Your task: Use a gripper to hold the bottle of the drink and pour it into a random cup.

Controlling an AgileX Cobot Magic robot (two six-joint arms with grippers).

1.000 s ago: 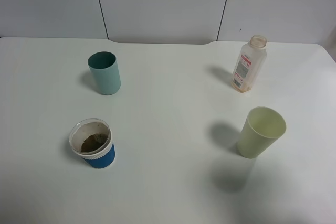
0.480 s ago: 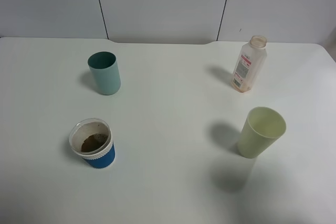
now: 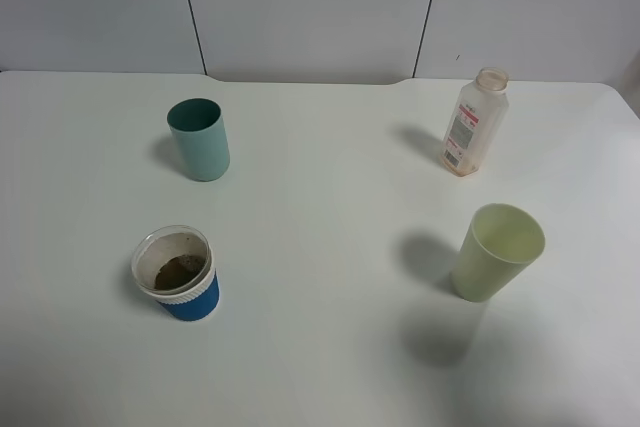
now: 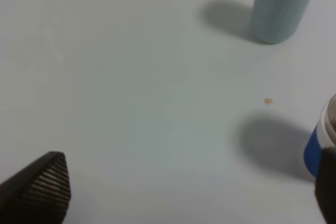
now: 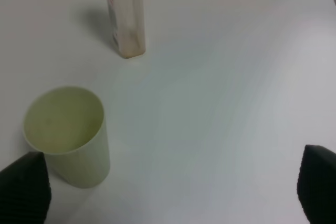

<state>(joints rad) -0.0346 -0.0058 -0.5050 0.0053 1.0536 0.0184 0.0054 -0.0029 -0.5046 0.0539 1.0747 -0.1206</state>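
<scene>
1. The bottle (image 3: 474, 123) stands upright at the far right of the white counter (image 3: 320, 237), uncapped, its label with red print facing the middle, a thin brown layer at its base.
2. The blue cup (image 3: 178, 275) stands upright at the near left, well apart from the bottle; its inside is stained brown and a white ribbed band runs under its clear rim.
3. A teal cup (image 3: 199, 139) stands upright at the far left, behind the blue cup and apart from it.
4. A yellow-green cup (image 3: 496, 252) stands upright at the near right, in front of the bottle, with clear counter between them.
5. Neither arm appears in the high view.
6. In the left wrist view, the left tool (image 4: 184, 195) hovers above the counter with its fingers set wide apart, nothing between them. One black fingertip (image 4: 39, 184) shows at one corner and the other at the opposite edge, right beside the blue cup (image 4: 318, 142). The teal cup (image 4: 281, 6) stands farther off, and a small brown spot (image 4: 268, 100) lies on the counter between the two cups.
7. In the right wrist view, the right tool (image 5: 170, 190) also has its fingers spread wide and empty. The yellow-green cup (image 5: 71, 137) stands just beside one fingertip (image 5: 23, 190), and the bottle (image 5: 125, 17) stands beyond it, untouched.
</scene>
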